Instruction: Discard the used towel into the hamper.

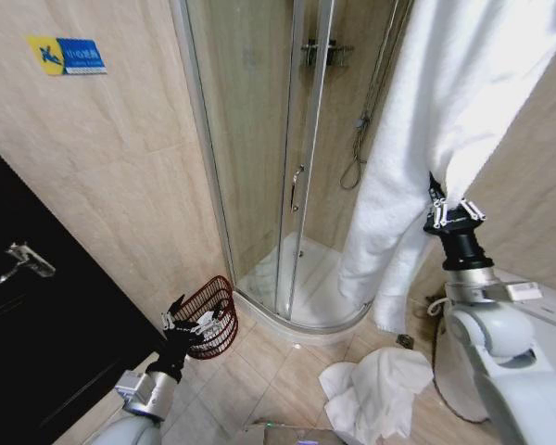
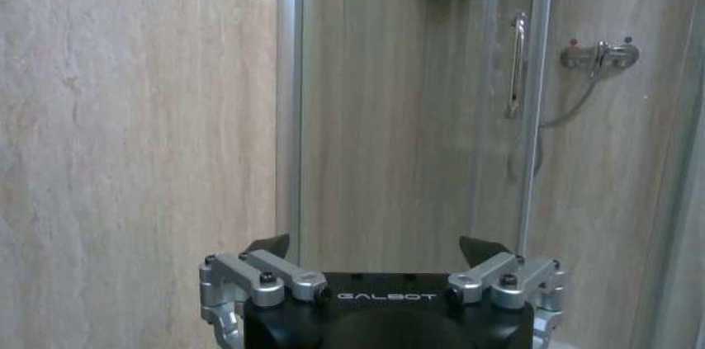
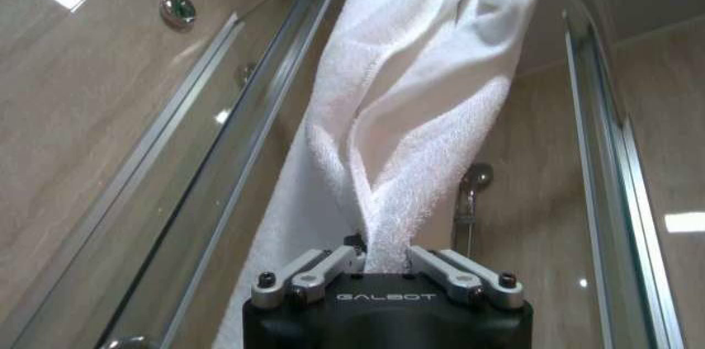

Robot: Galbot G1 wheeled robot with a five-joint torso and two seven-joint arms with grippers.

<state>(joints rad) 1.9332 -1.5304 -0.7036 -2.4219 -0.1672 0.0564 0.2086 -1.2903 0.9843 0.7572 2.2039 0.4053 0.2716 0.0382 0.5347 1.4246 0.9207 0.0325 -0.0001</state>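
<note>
Right gripper (image 1: 453, 206) is clamping a fold of the hanging white towel (image 1: 426, 139), top edge cut off; left gripper (image 1: 189, 318) is idling with jaws apart, partly covering the hamper (image 1: 213, 311) beside the shower enclosure (image 1: 269, 167)

A bathroom is shown. The place is marked by a corner shower enclosure (image 1: 287, 167) with curved glass doors in metal frames and a white raised tray (image 1: 310, 297) at its foot. Inside the enclosure a shower hose (image 1: 357, 158) and a mixer tap (image 2: 598, 54) are mounted on the wall, and a wire shelf (image 1: 322, 54) is fixed high up. Beige stone-look tiles are laid on the walls beside the enclosure and on the floor before it. White towels (image 1: 375, 389) are heaped on the floor just in front of the enclosure, and a wire hamper (image 1: 211, 315) is set against the wall beside it.
</note>
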